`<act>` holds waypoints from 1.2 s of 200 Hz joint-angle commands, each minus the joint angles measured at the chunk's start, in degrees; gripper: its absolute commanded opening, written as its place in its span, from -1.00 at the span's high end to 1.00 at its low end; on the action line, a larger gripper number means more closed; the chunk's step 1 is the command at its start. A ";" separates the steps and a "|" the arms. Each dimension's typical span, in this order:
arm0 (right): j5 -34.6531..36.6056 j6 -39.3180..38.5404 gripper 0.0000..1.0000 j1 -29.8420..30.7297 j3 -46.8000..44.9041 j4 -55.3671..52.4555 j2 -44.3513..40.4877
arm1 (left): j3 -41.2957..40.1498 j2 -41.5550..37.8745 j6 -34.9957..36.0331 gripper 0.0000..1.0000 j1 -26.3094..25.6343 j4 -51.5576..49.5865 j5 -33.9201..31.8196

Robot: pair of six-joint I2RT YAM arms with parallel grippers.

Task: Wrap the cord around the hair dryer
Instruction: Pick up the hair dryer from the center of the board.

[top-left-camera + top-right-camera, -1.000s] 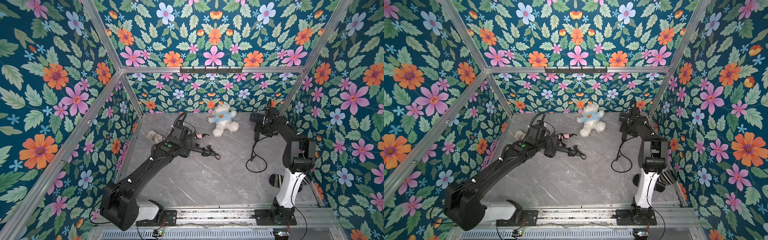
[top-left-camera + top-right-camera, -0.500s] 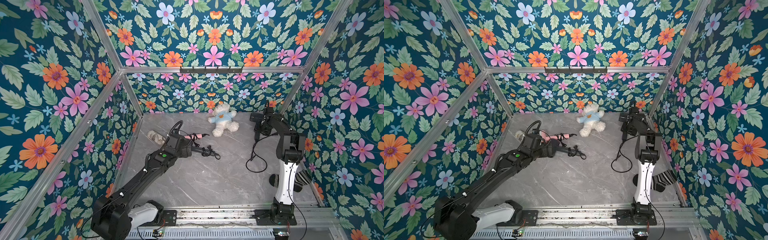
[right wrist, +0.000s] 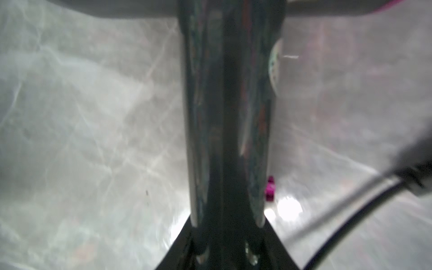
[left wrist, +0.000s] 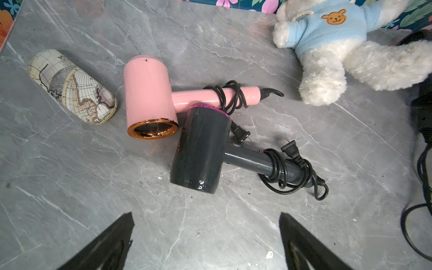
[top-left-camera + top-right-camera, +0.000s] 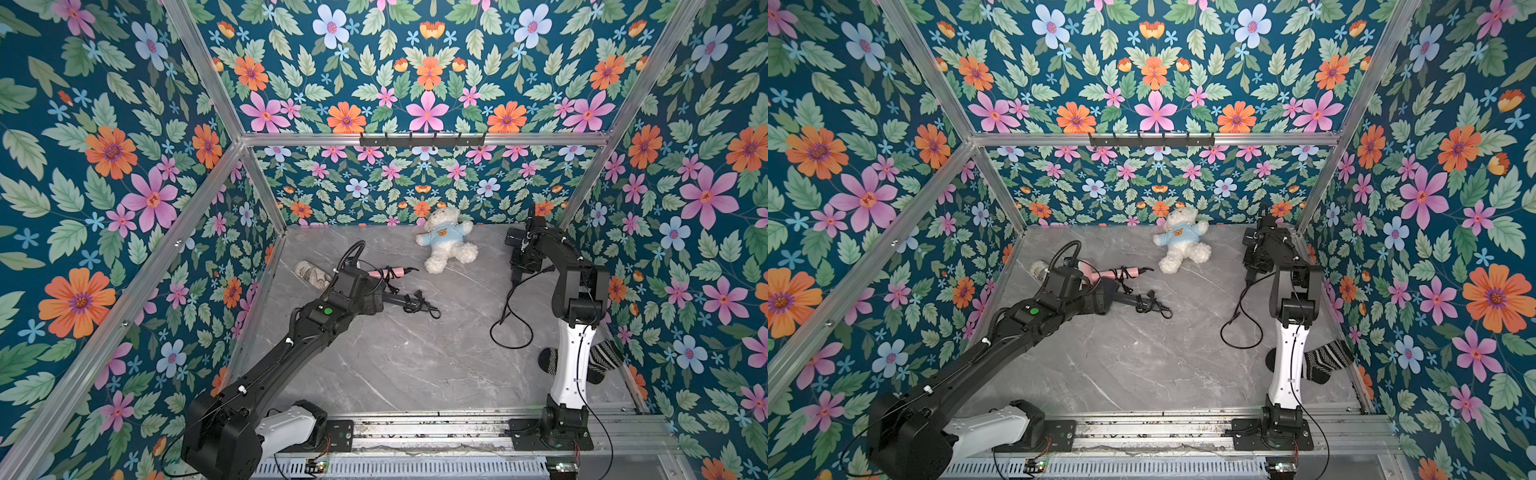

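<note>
Grey bench (image 5: 395, 365) has three hair dryers, one teddy bear (image 5: 446, 245), one glasses case (image 4: 72, 86) and one sock (image 5: 602, 357). Left pincer (image 4: 205, 215) is wide open over the pink dryer (image 4: 149, 93) and grey dryer (image 4: 198, 149). Right pincer (image 3: 226, 224) sits around the third dryer (image 3: 229, 117) by its handle. It squeezes. Its cord (image 5: 512, 347) hangs loose.

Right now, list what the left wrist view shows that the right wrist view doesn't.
Only the left wrist view: a pink plastic hair dryer and a dark grey plastic hair dryer, each with black cord wound on its handle, a map-printed oval case, a white plush bear in a blue jumper, and the open left claw. Only the right wrist view: a blurred close-up of a dark glossy handle beside a magenta part. Both: the grey marble tabletop and a loose black cord.
</note>
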 commanded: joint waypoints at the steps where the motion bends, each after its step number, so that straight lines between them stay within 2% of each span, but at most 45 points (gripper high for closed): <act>1: -2.39 -3.20 0.28 0.19 -1.37 -0.30 -4.33 | 0.63 -0.51 0.11 -0.98 -0.04 -0.73 0.08; 19: -5.22 -7.27 0.32 0.93 -3.31 -1.28 -8.44 | 1.39 -0.91 0.33 -0.98 -0.15 -1.60 0.07; 44: -8.11 -15.84 0.36 4.17 -10.66 -1.86 -15.73 | 2.78 -1.79 1.08 -0.99 -0.32 -2.83 -1.22; 53: -8.46 -18.51 0.50 5.80 -14.91 -1.10 -18.89 | 3.46 -1.91 1.42 -0.98 -0.41 -3.47 -1.45; 64: -10.40 -20.68 0.55 7.97 -20.87 1.06 -22.67 | 4.09 -1.89 1.68 -0.98 -0.48 -3.77 -0.75; 89: -17.19 -22.34 0.56 12.25 -33.31 6.89 -30.11 | 5.18 -0.49 2.55 -0.98 -1.64 -4.49 1.63; 118: -16.92 -26.58 0.58 20.47 -43.49 12.82 -41.52 | 6.26 2.26 4.60 -0.99 -4.44 -6.37 0.54; 129: -15.20 -26.70 0.60 22.62 -44.26 13.02 -43.86 | 6.88 3.35 5.37 -0.99 -5.92 -6.88 -0.23; 152: -18.67 -26.73 0.62 24.25 -43.81 10.43 -45.74 | 7.78 4.43 6.55 -0.99 -8.54 -6.89 0.00; 156: -18.86 -27.55 0.78 24.96 -44.02 10.31 -45.94 | 7.87 4.49 6.77 -0.99 -8.76 -6.62 0.32; 167: -18.70 -29.02 0.82 27.36 -44.46 10.35 -46.01 | 8.37 4.76 7.66 -0.99 -9.19 -6.06 1.96; 210: -16.77 -33.37 0.83 35.78 -39.94 7.09 -40.78 | 11.00 7.62 11.59 -0.99 -9.35 -4.65 10.86; 240: -17.19 -35.55 0.83 39.23 -36.78 6.95 -39.07 | 12.38 12.68 13.34 -0.99 -9.33 -7.11 8.37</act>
